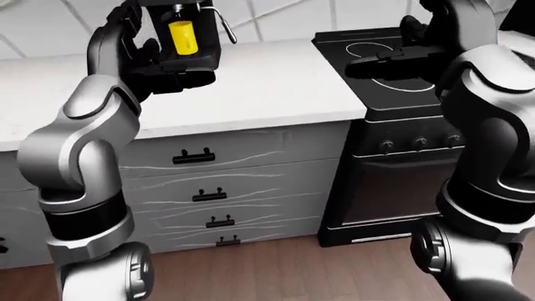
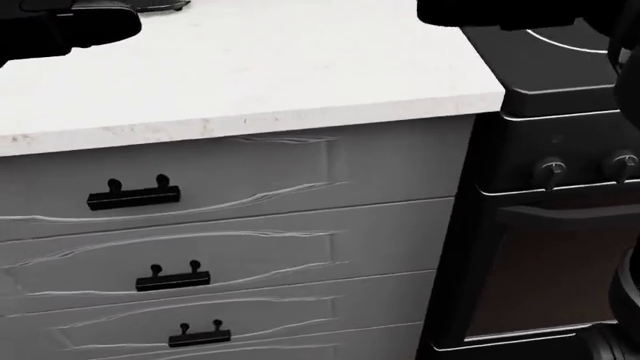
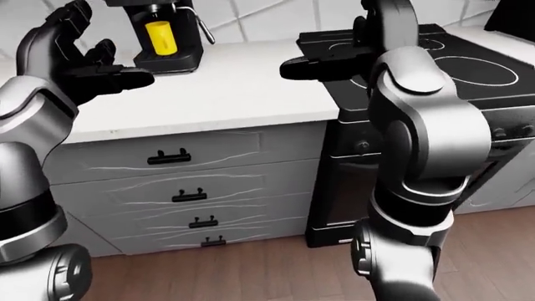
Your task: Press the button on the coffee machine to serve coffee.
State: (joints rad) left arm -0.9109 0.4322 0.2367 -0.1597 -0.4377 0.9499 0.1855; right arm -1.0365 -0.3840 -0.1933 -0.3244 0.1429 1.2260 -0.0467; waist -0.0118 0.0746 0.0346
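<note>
Right-eye view had the coffee machine (image 3: 163,34) sitting at the top left on the white counter (image 3: 243,88), against the tiled wall, with a yellow cup (image 3: 157,36) in its bay. The left hand (image 3: 79,59) hung just beside it, fingers spread apart, holding nothing. The right hand (image 3: 334,63) floated over the stove (image 3: 434,69) edge, fingers looking loose, nothing in it either. Couldn't spot the button at all, so my worry was a blind poke shoving the machine or tipping that cup. Machine was boxy matte black; cup a smooth cylinder; counter faintly speckled stone; drawers (image 3: 175,182) pale with streaky grain and black handles.
</note>
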